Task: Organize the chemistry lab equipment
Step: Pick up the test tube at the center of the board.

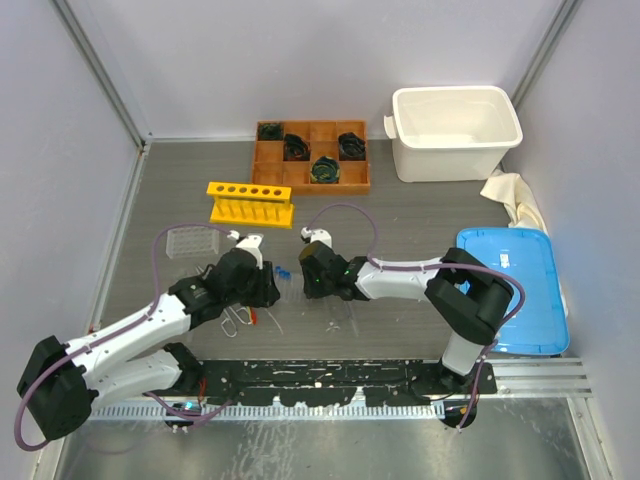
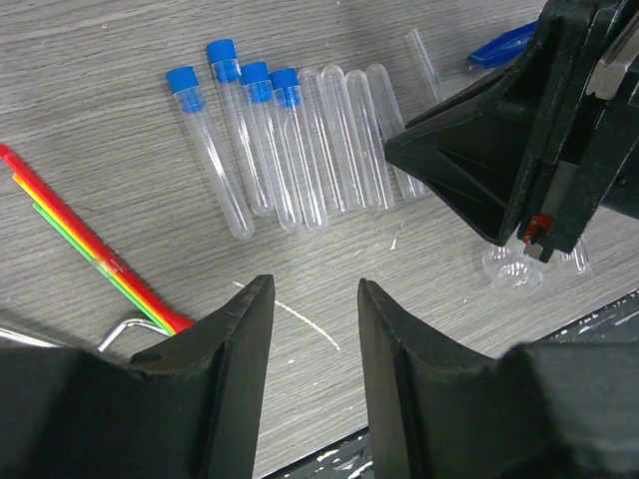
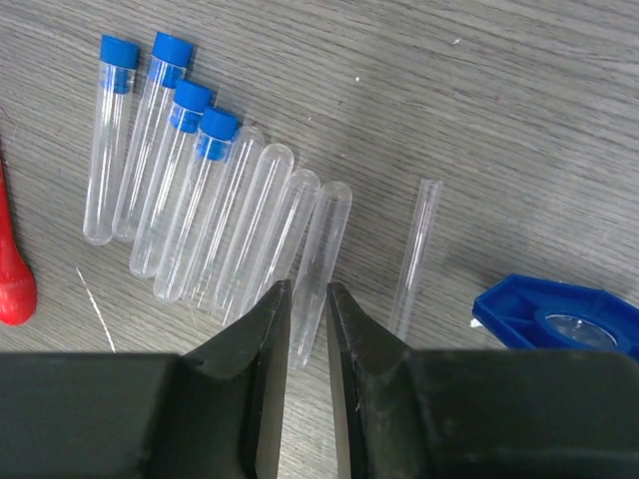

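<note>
Several test tubes lie side by side on the grey table, blue-capped ones (image 3: 150,130) on the left and uncapped clear ones (image 2: 349,140) on the right. My right gripper (image 3: 308,289) is shut on the rightmost uncapped tube (image 3: 321,249), which still rests on the table. My left gripper (image 2: 315,289) hovers open just in front of the row with only bare table between its fingers. The red-orange stick (image 2: 90,254) and metal tongs (image 2: 125,329) lie to its left. The yellow rack (image 1: 250,203) stands empty further back. A small clear flask (image 2: 511,267) sits under the right gripper.
A thin clear rod (image 3: 414,254) and the blue base of a measuring cylinder lie right of the tubes. At the back are a wooden compartment tray (image 1: 312,155) and a white bin (image 1: 455,130). A blue lid (image 1: 512,285) lies far right, a clear plastic tray (image 1: 190,241) left.
</note>
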`<state>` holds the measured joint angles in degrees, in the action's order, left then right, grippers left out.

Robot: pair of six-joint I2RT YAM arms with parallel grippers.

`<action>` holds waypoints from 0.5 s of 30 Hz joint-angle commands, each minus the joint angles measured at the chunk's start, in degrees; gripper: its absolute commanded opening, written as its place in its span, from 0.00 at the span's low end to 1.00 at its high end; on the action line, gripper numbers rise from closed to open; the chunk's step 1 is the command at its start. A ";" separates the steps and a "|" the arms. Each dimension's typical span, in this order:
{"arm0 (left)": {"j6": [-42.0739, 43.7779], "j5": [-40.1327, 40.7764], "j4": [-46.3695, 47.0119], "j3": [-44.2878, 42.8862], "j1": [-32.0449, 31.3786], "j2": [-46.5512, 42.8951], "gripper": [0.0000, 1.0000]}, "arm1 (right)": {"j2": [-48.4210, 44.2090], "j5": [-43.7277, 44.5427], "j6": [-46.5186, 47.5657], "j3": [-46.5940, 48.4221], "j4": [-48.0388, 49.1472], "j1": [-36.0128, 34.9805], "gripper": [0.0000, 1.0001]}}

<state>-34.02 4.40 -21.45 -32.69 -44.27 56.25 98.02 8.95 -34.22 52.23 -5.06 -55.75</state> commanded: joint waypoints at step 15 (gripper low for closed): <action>-1.01 1.64 2.79 -2.85 -1.20 0.47 0.41 | 0.07 3.05 -1.17 1.59 -5.44 -2.07 0.40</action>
<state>-34.09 5.04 -21.41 -32.86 -44.99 56.53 98.26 10.28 -34.81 52.51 -6.55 -56.62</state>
